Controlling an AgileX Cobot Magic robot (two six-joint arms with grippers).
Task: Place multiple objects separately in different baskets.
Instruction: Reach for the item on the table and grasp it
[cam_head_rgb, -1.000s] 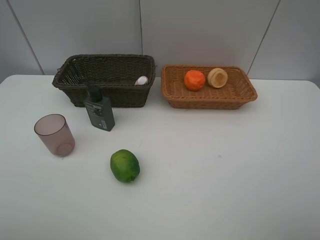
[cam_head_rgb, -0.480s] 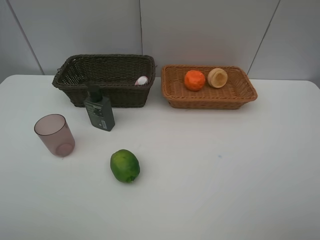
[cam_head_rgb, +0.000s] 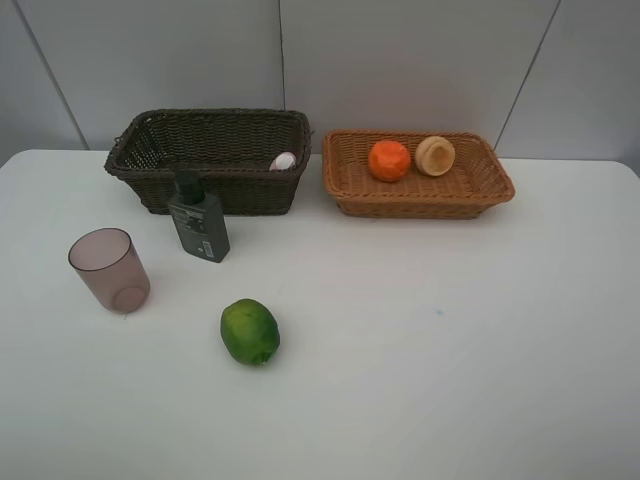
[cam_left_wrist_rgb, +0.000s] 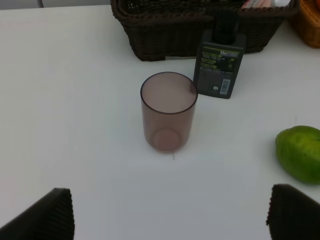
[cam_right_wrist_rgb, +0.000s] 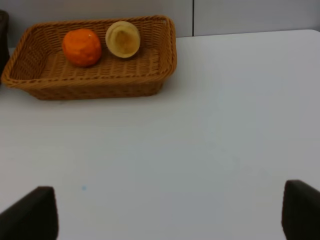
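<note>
No shift; grippers (cam_left_wrist_rgb: 172, 214) (cam_right_wrist_rgb: 168, 210) wide, empty

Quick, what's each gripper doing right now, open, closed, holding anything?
Left gripper: open, jaws wide apart, holding nothing.
Right gripper: open, jaws wide apart, holding nothing.

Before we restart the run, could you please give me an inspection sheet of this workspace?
Surface: white table.
Job's things: orange and pale fruit in tan basket; white-capped item in dark basket; pump bottle, cup, lime on table.
Clutter: nothing seen.
Grippers: left gripper and right gripper open, holding nothing.
Cables: nothing seen.
Surroundings: grey panelled wall.
</note>
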